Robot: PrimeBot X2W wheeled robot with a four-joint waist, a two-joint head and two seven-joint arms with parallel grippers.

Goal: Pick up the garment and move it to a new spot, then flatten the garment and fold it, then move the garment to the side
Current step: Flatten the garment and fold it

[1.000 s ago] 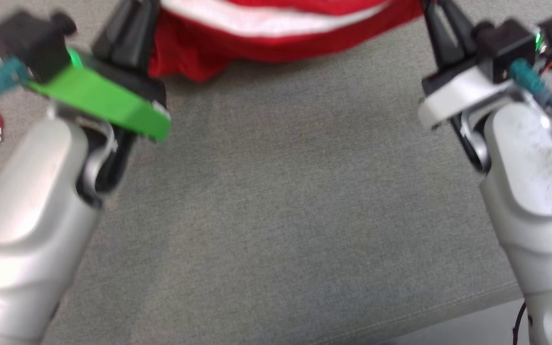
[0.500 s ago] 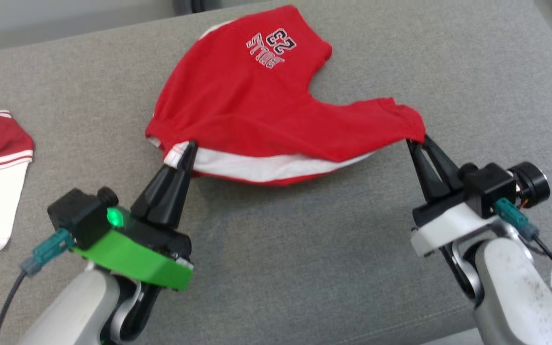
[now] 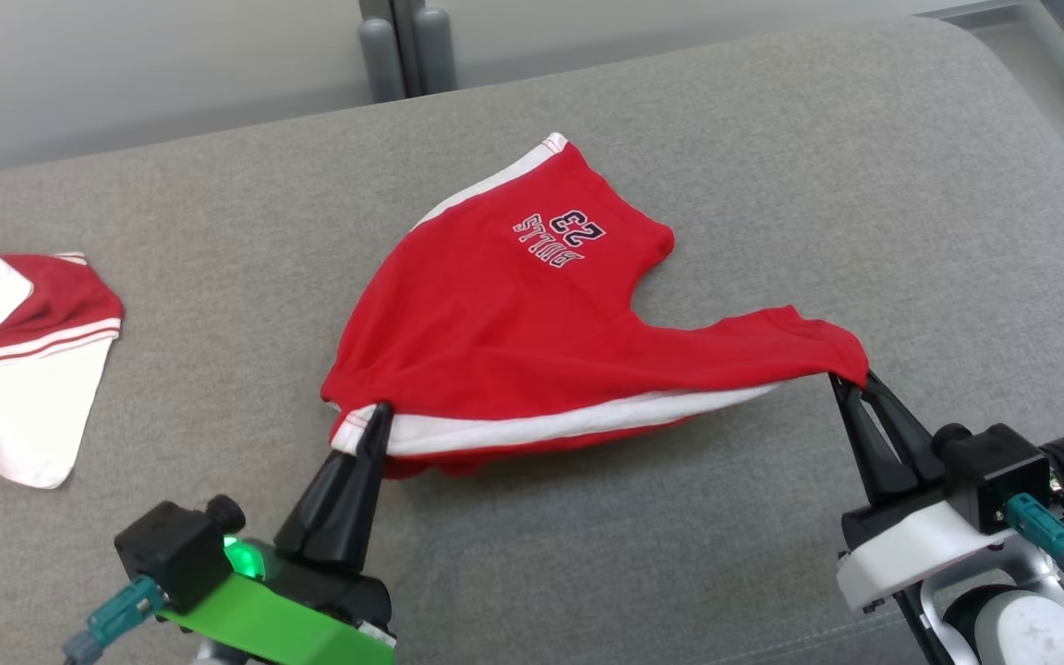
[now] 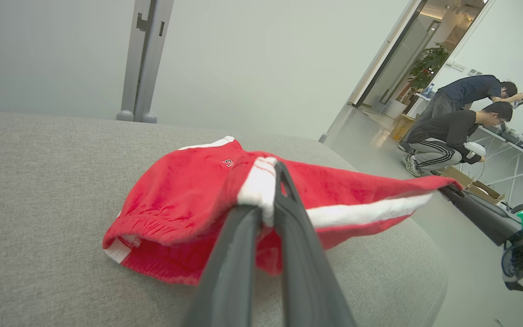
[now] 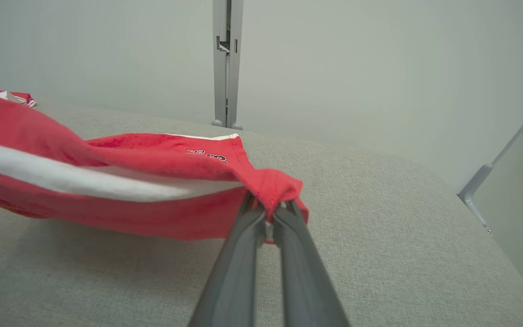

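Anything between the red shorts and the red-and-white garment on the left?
Bare stretch: in the head view, plain grey cushion lies between the red shorts and the red-and-white garment.

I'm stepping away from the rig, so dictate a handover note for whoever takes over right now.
Left gripper: shut on the red garment at its near left corner.
Right gripper: shut on its near right corner.
Red garment: near edge lifted and stretched between them, far part resting on the grey cushion. A second garment lies at the left.
Done: pickup. Left: set down, flatten, fold, move aside.
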